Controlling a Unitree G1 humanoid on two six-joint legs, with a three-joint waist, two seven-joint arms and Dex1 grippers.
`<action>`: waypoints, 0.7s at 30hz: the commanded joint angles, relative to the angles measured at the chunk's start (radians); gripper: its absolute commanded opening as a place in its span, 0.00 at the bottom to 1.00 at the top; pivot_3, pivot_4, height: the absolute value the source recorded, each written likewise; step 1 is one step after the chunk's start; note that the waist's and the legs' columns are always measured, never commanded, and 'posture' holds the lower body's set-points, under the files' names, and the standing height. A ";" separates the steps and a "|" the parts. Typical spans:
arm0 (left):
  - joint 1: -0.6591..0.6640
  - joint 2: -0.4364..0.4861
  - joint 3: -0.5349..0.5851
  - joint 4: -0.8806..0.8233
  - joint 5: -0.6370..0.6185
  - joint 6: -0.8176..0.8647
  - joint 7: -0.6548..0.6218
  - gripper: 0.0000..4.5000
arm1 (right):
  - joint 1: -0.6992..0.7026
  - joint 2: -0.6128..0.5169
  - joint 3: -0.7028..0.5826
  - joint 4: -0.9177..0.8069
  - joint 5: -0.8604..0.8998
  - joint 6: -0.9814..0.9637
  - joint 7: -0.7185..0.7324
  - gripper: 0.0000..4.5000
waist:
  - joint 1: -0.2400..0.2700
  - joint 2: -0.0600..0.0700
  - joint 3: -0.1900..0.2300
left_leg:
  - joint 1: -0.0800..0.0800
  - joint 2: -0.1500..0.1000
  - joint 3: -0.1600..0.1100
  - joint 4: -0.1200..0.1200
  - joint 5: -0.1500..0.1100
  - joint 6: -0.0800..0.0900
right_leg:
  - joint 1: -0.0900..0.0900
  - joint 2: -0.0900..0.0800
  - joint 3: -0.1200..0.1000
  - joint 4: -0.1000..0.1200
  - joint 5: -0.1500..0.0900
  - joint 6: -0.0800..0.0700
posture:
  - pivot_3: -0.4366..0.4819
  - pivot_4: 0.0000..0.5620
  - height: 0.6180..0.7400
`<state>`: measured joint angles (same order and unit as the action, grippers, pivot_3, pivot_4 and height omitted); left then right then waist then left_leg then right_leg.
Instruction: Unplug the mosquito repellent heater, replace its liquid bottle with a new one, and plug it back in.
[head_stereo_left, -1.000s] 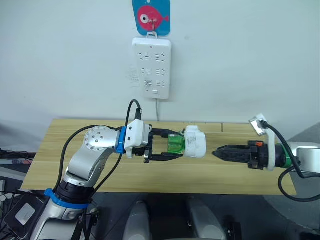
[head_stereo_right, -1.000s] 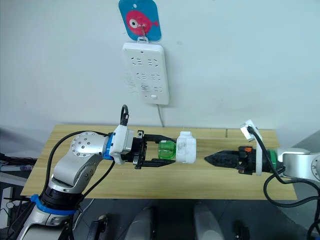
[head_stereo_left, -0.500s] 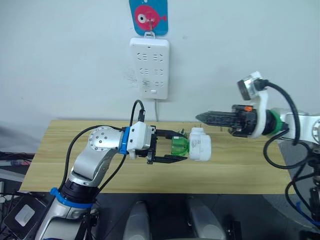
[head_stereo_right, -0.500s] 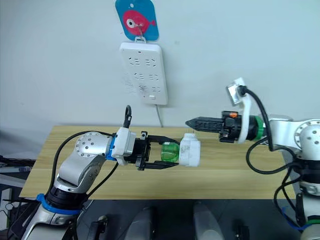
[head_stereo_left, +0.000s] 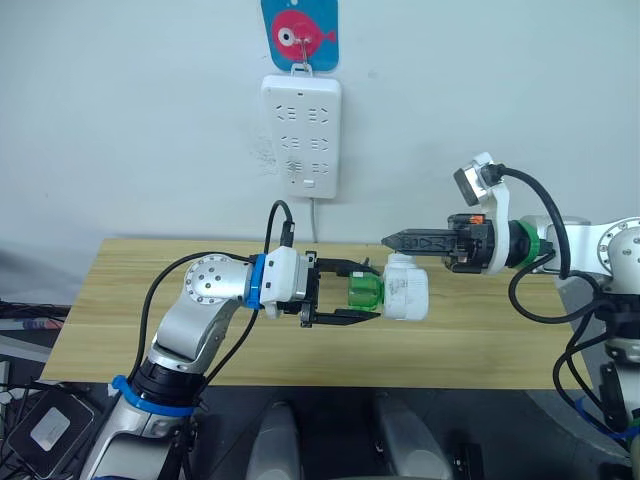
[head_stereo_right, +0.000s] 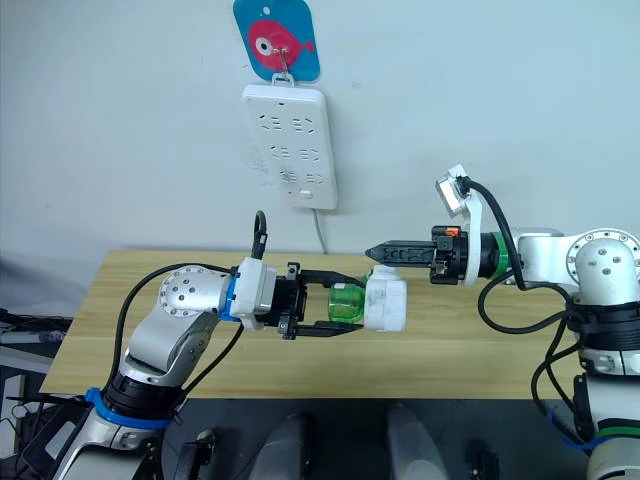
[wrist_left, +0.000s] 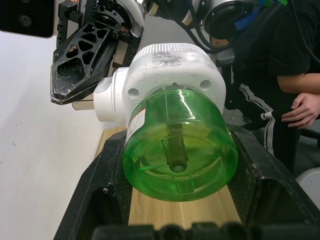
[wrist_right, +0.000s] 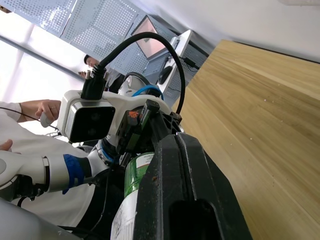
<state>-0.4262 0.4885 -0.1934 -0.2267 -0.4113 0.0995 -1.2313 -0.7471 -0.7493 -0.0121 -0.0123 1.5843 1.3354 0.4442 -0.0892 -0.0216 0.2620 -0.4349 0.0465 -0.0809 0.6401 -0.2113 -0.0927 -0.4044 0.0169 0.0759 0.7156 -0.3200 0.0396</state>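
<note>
left wrist view: heater (wrist_left: 170, 75) in left tool (wrist_left: 175, 200)

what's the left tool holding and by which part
The left tool holds the mosquito repellent heater by its green liquid bottle, one finger on each side. The right tool holds nothing.

The heater (head_stereo_left: 408, 289) at centre frame is showing plain white, and the bottle (head_stereo_left: 362, 290) on it is glowing clear green. The left pincer (head_stereo_left: 345, 291) is showing black, with a white housing and a blue ring behind it. The right pincer (head_stereo_left: 392, 241) is showing black too, with an orange spot and a green band behind. The counter (head_stereo_left: 120, 320) is showing pale wood grain. At upper centre the strip (head_stereo_left: 301, 136) is showing white, under a blue tag (head_stereo_left: 300, 32) bearing a pink fish. The wall (head_stereo_left: 120, 120) is showing off-white.
</note>
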 joint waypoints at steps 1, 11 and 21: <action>-0.020 -0.022 0.019 -0.047 -0.021 -0.048 0.019 0.50 | 0.004 0.005 0.012 0.000 -0.031 0.048 0.015 0.00 | 0.000 0.000 0.000 | 0.000 0.000 0.000 0.000 0.000 0.000 | 0.000 0.000 0.000 0.000 0.000 0.000 | 0.33 0.40 0.87; -0.033 -0.034 0.014 -0.067 -0.024 -0.033 0.025 0.50 | 0.018 0.031 0.017 0.009 -0.134 0.091 0.068 0.00 | 0.000 0.000 0.000 | 0.000 0.000 0.000 0.000 0.000 0.000 | 0.000 0.000 0.000 0.000 0.000 0.000 | 0.33 0.40 0.87; -0.041 -0.035 0.017 -0.061 -0.024 -0.029 0.030 0.50 | 0.028 0.050 0.007 -0.007 -0.211 0.115 0.105 0.00 | 0.000 0.000 0.000 | 0.000 0.000 0.000 0.000 0.000 0.000 | 0.000 0.000 0.000 0.000 0.000 0.000 | 0.33 0.41 0.87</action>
<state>-0.4255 0.4755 -0.2110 -0.2263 -0.4036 0.1010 -1.2333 -0.7438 -0.6990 -0.0275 0.0049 1.3975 1.4050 0.5472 -0.0892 -0.0216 0.2620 -0.4349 0.0465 -0.0810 0.6402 -0.2113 -0.0927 -0.4044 0.0169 0.0758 0.7156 -0.3200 0.0396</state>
